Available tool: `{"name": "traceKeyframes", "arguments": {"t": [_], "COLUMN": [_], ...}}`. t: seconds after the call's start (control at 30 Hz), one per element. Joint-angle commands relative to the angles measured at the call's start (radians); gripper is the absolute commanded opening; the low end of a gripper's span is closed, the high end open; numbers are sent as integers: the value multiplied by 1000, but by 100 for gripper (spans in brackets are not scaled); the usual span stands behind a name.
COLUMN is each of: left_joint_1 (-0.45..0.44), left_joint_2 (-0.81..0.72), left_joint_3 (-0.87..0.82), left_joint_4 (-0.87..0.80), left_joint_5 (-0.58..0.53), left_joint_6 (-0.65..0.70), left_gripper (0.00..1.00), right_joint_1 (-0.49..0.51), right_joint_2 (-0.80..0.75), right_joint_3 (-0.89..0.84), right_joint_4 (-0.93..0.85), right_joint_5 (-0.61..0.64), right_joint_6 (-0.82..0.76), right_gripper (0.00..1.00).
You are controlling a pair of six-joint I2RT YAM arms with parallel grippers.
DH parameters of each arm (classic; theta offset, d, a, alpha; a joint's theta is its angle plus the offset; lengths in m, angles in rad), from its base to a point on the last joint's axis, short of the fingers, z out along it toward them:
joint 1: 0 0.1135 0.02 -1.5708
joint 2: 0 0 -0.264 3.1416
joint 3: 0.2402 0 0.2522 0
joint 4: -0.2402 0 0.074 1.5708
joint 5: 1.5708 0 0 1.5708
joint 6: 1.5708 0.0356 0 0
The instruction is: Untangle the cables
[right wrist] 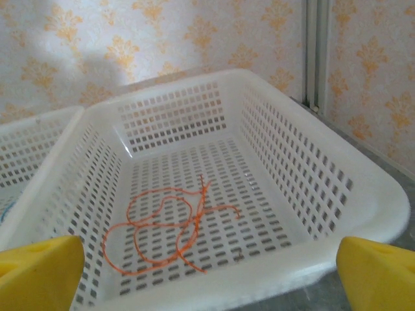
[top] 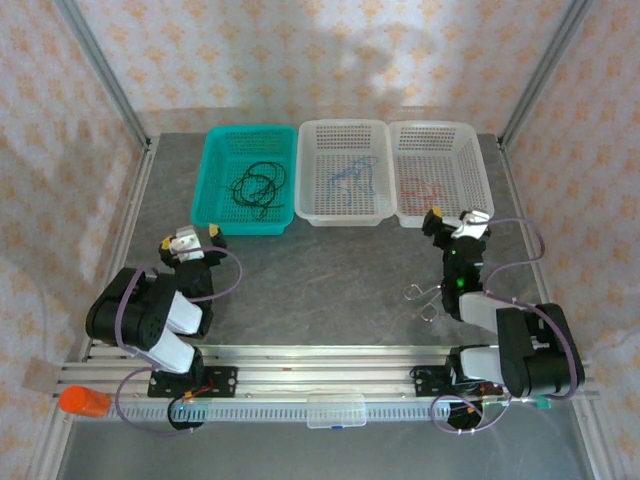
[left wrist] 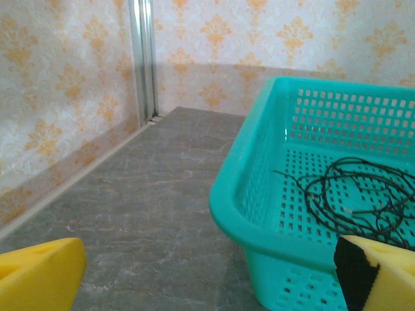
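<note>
1. Grey table (top: 320, 290) carries three baskets in a row at its far side. One black cable (top: 258, 187) lies in the teal basket (top: 240, 228), a blue cable (top: 352, 175) in the middle white basket (top: 345, 218), and a red-orange cable (top: 425, 187) in the right white basket (top: 430, 124). The left gripper (top: 190, 238) stands near the teal basket and the right gripper (top: 456, 217) just before the right white basket. A silver tool (top: 422, 297) lies beside the right arm.
2. Left wrist view: the yellow fingers (left wrist: 39, 275) are wide apart and hold nothing. The black cable is coiled on the teal basket floor.
3. Right wrist view: the yellow fingers (right wrist: 39, 272) are also apart and empty. The red-orange cable lies in loose loops on the floor of its basket.
</note>
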Motion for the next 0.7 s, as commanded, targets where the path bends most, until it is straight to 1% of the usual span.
{"name": "traceKeyframes", "arguments": {"t": [0.0,0.07,0.13,0.17,0.23,0.3,0.4,0.5,0.53,0.57,0.63,0.67], "left_joint_1": [8,9,12,34,53,54,54,51,50,48,45,45], "left_joint_2": [-25,-6,-21,-31,-18,-26,-22,-21,-22,-20,-21,-20], "left_joint_3": [17,57,125,136,127,133,128,122,121,119,120,121], "left_joint_4": [59,19,-136,-188,-149,-174,-159,-145,-141,-136,-138,-140], "left_joint_5": [55,43,10,44,57,57,52,23,7,0,-1,-1], "left_joint_6": [6,11,-19,-38,-46,-52,-48,-55,-58,-58,-57,-55], "left_gripper": [100,100,100,100,100,100,100,100,100,100,100,100], "right_joint_1": [-23,-25,-31,-44,-77,-94,-96,-96,-96,-96,-96,-92], "right_joint_2": [17,29,46,58,78,101,157,238,233,215,239,237], "right_joint_3": [-63,-59,-77,-80,-87,-105,-128,-140,-125,-94,-46,-8], "right_joint_4": [122,136,209,229,253,303,393,499,456,370,313,236], "right_joint_5": [-20,-24,-37,-41,-65,-90,-116,-112,-125,-138,-139,-146], "right_joint_6": [7,-6,-27,-18,12,25,19,24,19,9,10,2], "right_gripper": [100,100,100,100,100,100,100,100,100,100,100,100]}}
